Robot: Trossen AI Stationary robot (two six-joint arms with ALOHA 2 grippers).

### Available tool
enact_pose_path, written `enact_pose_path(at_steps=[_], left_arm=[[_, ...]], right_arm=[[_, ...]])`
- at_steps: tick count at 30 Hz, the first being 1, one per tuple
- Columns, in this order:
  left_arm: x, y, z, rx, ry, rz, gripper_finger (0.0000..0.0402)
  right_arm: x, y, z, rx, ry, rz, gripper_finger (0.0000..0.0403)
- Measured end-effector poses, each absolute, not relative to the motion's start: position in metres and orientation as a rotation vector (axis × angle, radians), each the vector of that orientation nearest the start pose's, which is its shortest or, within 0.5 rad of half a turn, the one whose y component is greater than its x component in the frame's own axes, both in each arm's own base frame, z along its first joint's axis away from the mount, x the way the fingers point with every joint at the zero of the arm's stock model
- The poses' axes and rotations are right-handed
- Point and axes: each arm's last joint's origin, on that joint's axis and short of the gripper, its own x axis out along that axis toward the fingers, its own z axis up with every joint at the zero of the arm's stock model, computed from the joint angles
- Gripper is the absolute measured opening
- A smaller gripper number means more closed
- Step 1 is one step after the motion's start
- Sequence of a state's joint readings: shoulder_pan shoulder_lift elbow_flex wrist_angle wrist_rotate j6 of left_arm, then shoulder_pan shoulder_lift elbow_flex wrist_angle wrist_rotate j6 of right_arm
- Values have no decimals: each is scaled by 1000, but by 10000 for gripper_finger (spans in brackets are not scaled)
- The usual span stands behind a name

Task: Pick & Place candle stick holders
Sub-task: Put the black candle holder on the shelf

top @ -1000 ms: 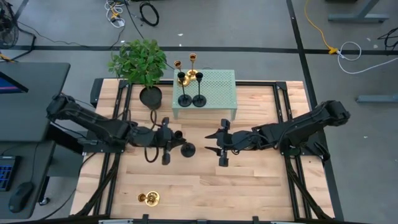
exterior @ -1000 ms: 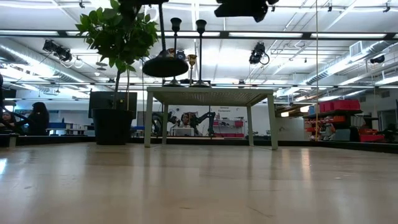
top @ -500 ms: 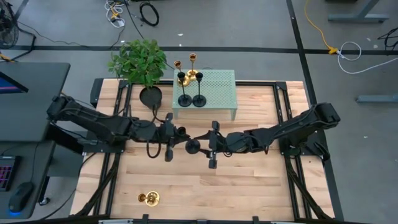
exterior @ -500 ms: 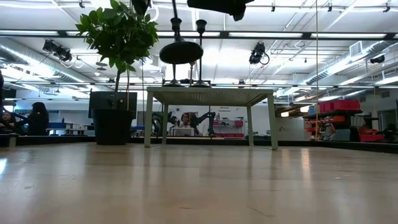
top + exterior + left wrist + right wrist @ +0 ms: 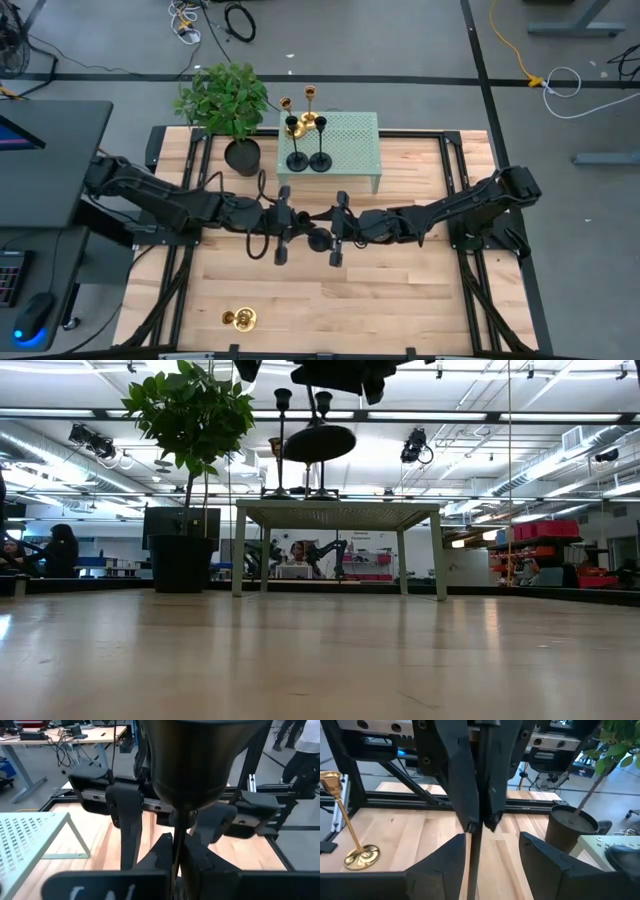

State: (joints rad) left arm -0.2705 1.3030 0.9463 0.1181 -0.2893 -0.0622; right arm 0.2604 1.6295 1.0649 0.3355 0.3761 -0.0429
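My left gripper [image 5: 300, 222] is shut on a matte black candle stick holder [image 5: 318, 240] above the middle of the table. Its round base [image 5: 320, 442] hangs in the air. My right gripper [image 5: 492, 840] is open; its fingers stand on either side of the holder's stem without touching it. Two black holders [image 5: 308, 160] and two gold holders [image 5: 302, 122] stand on their bases on the pale green rack [image 5: 350, 145]. One gold holder [image 5: 240, 318] is on the table near the front edge. My left gripper pinches the holder's thin stem [image 5: 474, 837] between its two fingers [image 5: 465, 795], in the stem's upper part. The fingers come level from the table's left and lie across the stem. The holder hangs roughly upright, base down, clear of the table.
A black plant pot [image 5: 243, 155] with green leaves stands at the far left, beside the rack. Bare wooden table [image 5: 400, 300] lies in front of both arms. People and desks show in the room beyond the table.
My left gripper has carried the black holder toward the table's right edge, still lifted clear. My right gripper has gone toward the table's left edge until its open fingers stand around the holder's stem.
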Motion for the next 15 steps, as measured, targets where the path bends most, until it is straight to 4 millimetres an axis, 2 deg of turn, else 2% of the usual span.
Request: enact_pose_path(at_steps=[7,11,15], left_arm=[[294,-73,304,16,250,8,14],[293,-73,303,18,253,10,23],[293,-73,304,19,253,14,34]], right_arm=[[357,84,264,-109,229,-109,166],[357,84,263,-112,237,-109,125],[357,84,263,-113,243,-104,64]])
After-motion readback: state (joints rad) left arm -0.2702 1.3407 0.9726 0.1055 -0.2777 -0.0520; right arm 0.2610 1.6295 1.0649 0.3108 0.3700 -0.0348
